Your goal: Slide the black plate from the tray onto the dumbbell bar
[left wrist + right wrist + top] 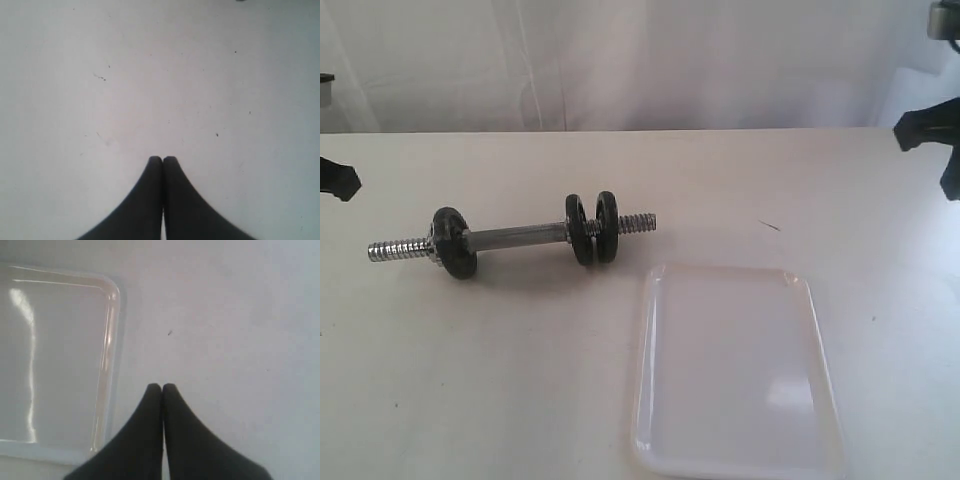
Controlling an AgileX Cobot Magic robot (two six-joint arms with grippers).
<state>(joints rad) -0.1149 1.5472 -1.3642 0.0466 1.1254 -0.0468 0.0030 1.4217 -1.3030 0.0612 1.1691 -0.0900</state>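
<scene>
Two claws, both clenched on nothing. The left claw (162, 160) has its black fingers (145, 200) pressed tip to tip over bare, lightly specked table (150, 75). The right claw (161, 386) is pinched the same way, over table just beside the long rim of the tray (107, 340), close to one of its rounded corners. How high either claw hangs I cannot tell. In the exterior view each arm shows only as a dark shape at its own edge, well apart from everything else. Out from the right claw, the tray lies flat at the near right of the table, glossy white, with light glaring off its floor. Just beyond its far left corner, near but apart, lies the bar (515, 237), running left to right with the right end a little farther back. Three black plates are threaded on the bar. A lone plate (453, 243) sits by the left end, with coarse thread poking out past it. An inner plate (580, 229) and an outer plate (607, 227) stand side by side near the right end, a narrow gap between them and a stub of thread beyond. All three rest their edges on the table. Which one came off the tray I cannot tell. A small dark mark (770, 226) sits on the table right of the bar, and a white curtain (640, 60) hangs behind.
</scene>
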